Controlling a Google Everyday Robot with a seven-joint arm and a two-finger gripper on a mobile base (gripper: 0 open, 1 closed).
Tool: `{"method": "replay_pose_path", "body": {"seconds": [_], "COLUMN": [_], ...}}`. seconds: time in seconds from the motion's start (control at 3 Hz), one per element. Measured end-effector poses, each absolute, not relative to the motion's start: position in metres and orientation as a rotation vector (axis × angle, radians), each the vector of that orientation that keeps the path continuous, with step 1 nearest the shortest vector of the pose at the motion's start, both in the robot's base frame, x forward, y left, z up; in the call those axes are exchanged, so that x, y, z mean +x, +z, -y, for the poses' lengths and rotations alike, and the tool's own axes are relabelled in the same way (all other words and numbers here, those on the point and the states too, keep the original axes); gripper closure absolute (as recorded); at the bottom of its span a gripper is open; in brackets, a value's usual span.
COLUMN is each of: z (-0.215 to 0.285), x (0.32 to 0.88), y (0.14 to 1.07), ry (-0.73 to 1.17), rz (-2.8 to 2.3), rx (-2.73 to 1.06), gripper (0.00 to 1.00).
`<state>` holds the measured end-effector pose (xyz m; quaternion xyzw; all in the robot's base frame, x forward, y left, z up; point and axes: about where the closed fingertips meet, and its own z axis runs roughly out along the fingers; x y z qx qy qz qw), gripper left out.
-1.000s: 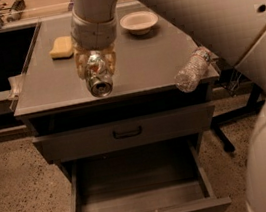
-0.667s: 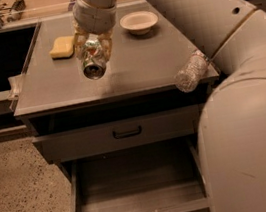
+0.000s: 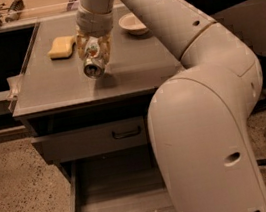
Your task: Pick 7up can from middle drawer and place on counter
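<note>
Camera view: we see the gripper (image 3: 94, 51) over the surface (image 3: 59, 90), toward its 12 o'clock half. Its fingers (image 3: 81, 44) pinch the 7up can (image 3: 93, 68), which is tilted with its shiny end facing us. The middle drawer (image 3: 124, 203) gapes open at 6 o'clock. We judge the can light, thin-walled and slick, best held gently at mid-body. Since the earlier frame it seems slightly lower, and the arm (image 3: 201, 117) fills more of the 3 o'clock side.

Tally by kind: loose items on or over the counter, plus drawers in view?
Can: 1, held by the end effector over the counter
Sponge: 1, yellow
Bowl: 1, white
Drawers: 2, upper drawer shut, middle drawer open with nothing visible in it
Total: 5
The arm hides the counter's right side.
</note>
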<state>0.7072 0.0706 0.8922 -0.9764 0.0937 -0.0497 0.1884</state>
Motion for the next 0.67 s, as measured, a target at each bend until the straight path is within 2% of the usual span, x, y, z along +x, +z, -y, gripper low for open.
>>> {"method": "replay_pose_path", "body": {"seconds": [0.67], "z": [-0.0768], "x": [0.7134], "y": [0.8721], "ry": [-0.099], "rz": [-0.266], "rx": [-2.818], "gripper": [0.51]}}
